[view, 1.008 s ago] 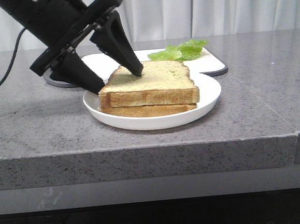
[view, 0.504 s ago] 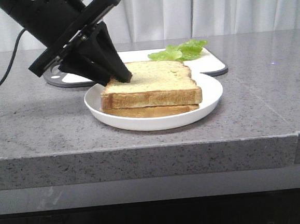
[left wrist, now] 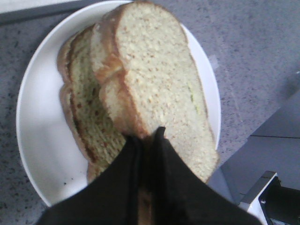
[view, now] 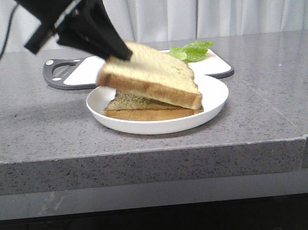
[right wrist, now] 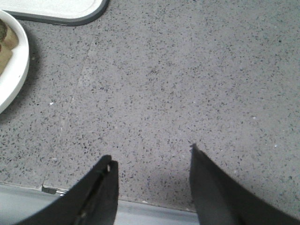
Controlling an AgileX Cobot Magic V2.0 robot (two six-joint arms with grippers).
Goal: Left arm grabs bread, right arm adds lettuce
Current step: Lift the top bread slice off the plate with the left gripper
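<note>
My left gripper (view: 118, 53) is shut on the left edge of the thick bread (view: 153, 75) and holds that end lifted, so the slice tilts down to the right onto the white plate (view: 216, 95). In the left wrist view the fingers (left wrist: 161, 150) pinch the crust of the bread (left wrist: 154, 75). A thinner slice (view: 137, 106) lies flat on the plate beneath it. The green lettuce (view: 191, 51) lies on the cutting board (view: 217, 66) behind the plate. My right gripper (right wrist: 152, 161) is open and empty over bare counter; it does not show in the front view.
The grey speckled counter (view: 49, 134) ends at a front edge near the right gripper (right wrist: 154, 208). The plate's rim (right wrist: 14, 75) and the board's corner (right wrist: 70, 16) show in the right wrist view. White curtains hang behind.
The left gripper closed on the thick slice's left edge and rose, lifting that end so the bread tilts and uncovers the thinner slice below.
</note>
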